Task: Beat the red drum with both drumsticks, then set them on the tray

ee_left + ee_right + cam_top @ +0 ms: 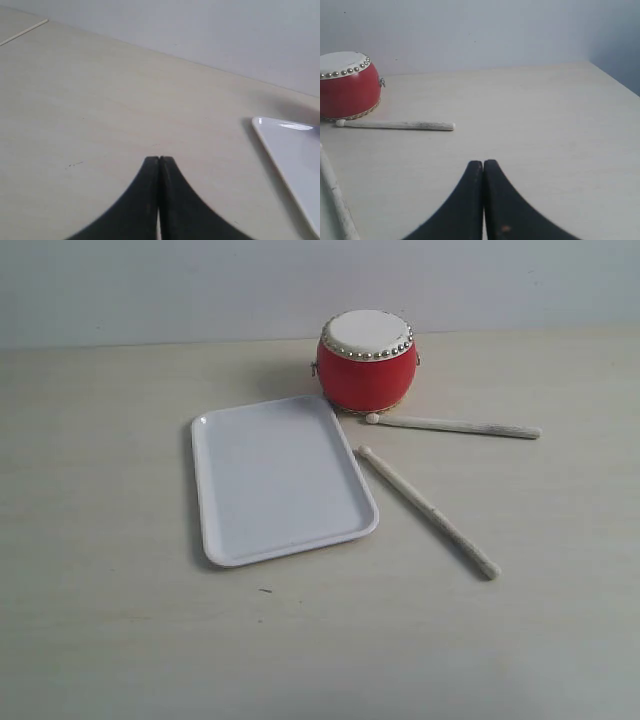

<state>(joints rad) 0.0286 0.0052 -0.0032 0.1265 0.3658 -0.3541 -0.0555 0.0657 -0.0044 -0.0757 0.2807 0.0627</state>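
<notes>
Risks:
- upper drumstick (455, 426) and lower drumstick (425, 508) lie flat on desk (120, 620); thin, round, likely to roll or slip if pinched off-centre.
- upper drumstick's tip sits at foot of red drum (367, 360), upper centre of exterior view; clumsy reach may shove drum.
- lower drumstick slants centre right, tip just beside right rim of tray (275, 480); pincer may snag rim.

Pose:
- neither arm shows in exterior view.
- left pincer (159, 161) pressed together, holding nothing, well above desk height.
- right pincer (483, 165) pressed together, holding nothing, facing drum and drumsticks.
- both must spread before any grasp.
</notes>
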